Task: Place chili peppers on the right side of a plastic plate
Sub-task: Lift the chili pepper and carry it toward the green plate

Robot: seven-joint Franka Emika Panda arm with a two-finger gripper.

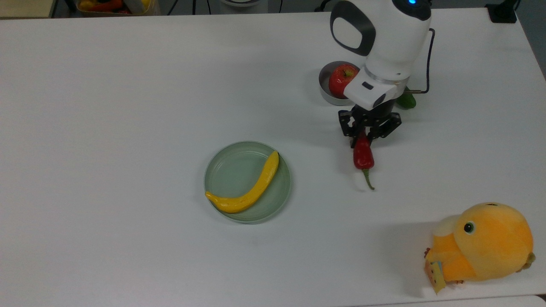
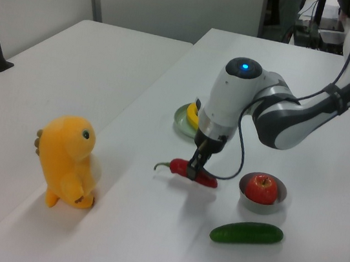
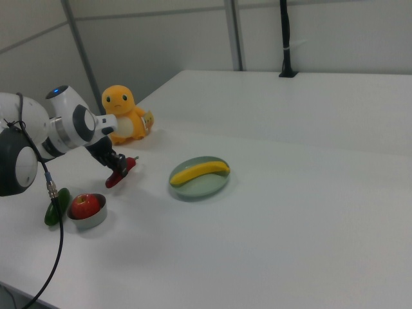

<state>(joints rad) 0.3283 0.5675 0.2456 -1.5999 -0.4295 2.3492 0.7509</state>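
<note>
Arm bent over table, wrist pointing down — gripper (image 1: 362,135) clamped on chili pepper (image 1: 363,156), held above tabletop, apart from plastic plate (image 1: 232,170).

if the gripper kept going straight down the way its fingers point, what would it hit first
The gripper, shut on the chili pepper, points down at bare table. Nothing else seems to lie beneath, so the pepper would likely touch the tabletop first.
</note>
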